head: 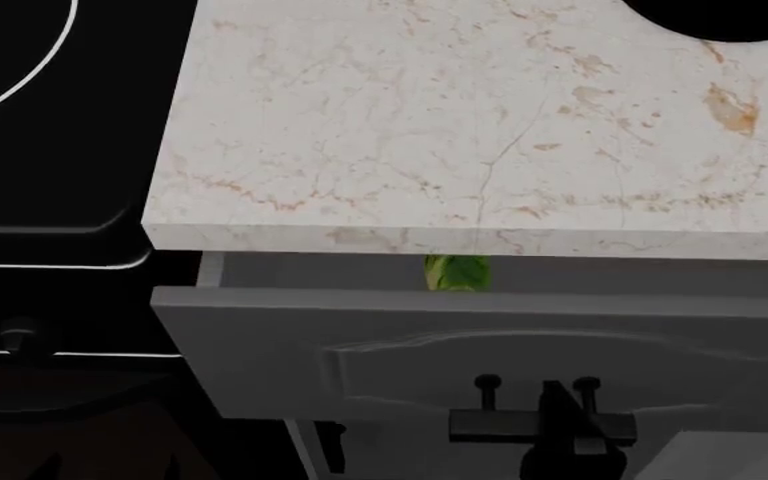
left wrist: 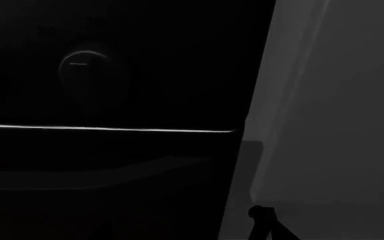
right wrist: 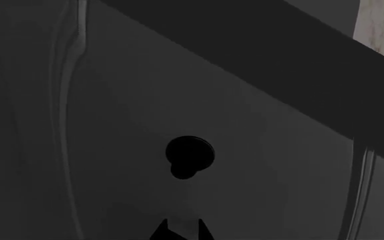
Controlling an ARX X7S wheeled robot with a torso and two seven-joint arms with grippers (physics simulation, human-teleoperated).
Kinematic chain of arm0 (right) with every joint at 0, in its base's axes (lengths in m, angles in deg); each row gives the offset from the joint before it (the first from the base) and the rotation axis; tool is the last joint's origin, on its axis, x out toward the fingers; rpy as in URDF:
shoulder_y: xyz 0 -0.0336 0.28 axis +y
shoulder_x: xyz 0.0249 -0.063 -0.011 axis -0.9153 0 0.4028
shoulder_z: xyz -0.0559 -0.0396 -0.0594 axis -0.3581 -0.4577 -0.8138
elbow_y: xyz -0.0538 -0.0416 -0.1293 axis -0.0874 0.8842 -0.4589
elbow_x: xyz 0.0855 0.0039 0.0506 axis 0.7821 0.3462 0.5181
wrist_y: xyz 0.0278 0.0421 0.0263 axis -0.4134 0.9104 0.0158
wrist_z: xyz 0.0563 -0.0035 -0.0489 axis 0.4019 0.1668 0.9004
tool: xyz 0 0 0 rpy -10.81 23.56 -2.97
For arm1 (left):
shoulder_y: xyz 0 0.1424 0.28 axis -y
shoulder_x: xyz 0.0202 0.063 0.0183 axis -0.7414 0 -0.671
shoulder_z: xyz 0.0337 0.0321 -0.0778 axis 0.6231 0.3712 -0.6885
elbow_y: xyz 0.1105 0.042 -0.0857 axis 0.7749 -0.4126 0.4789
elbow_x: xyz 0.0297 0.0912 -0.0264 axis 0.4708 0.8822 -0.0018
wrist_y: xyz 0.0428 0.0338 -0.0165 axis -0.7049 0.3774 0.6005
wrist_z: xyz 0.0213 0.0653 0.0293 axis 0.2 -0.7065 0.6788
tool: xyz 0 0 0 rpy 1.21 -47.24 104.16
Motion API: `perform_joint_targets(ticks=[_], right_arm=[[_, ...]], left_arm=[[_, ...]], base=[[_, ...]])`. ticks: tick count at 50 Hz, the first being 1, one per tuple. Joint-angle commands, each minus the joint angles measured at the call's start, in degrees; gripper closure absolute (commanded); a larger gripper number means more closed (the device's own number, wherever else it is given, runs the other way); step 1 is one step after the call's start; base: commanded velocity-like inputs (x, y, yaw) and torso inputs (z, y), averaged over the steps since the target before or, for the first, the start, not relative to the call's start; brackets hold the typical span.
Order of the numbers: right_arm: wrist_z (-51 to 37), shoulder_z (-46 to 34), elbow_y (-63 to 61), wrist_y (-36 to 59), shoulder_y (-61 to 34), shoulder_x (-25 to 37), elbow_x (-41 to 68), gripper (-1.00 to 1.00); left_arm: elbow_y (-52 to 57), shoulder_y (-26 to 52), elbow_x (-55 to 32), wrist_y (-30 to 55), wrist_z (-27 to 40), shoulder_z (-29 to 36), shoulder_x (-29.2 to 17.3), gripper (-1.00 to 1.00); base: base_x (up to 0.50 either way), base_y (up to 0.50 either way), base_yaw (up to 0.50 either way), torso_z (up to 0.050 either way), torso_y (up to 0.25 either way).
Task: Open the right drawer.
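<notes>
- Drawer (head: 357, 350) sits under counter (head: 491, 130) front edge, right of oven (head: 51, 300); already out a bit, green item (head: 456, 272) shows in the gap.
- Handle (head: 491, 425) runs left-right; right claw (head: 574, 425) is on it. Closed or not: can't tell.
- Left claw (left wrist: 262, 225) by the oven, state unclear.
- Pull goes toward the robot; right arm nearer.

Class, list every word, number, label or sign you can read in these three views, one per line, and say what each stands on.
No text can be read with certainty.
Faint markings above the oven knob on the black oven front in the left wrist view: probably dial numbers, too dark and blurred to read.
Marble countertop, right drawer and its black handle: no lettering.
</notes>
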Motion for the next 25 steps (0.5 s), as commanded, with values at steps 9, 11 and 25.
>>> perform_joint_targets(ticks=[9, 11, 25], right_arm=[[-2.51, -6.17, -6.45, -0.43, -0.37, -2.30, -6.25, 1.00], [-2.61, -6.09, -6.20, -0.57, -0.34, -2.28, -5.95, 1.00], [-1.98, -6.03, -6.05, -0.25, -0.51, -2.34, -5.97, 1.00]], left_arm=[[-0.19, 0.05, -0.15, -0.33, 0.15, 0.19, -0.12, -1.00], [-0.14, 0.02, -0.13, -0.28, 0.19, 0.26, -0.15, -1.00], [-0.39, 0.14, -0.28, -0.49, 0.18, 0.45, -0.22, -1.00]], base=[[0.00, 0.00, 0.01, 0.000, 0.002], [0.00, 0.00, 0.01, 0.000, 0.000], [0.00, 0.00, 0.01, 0.001, 0.001]])
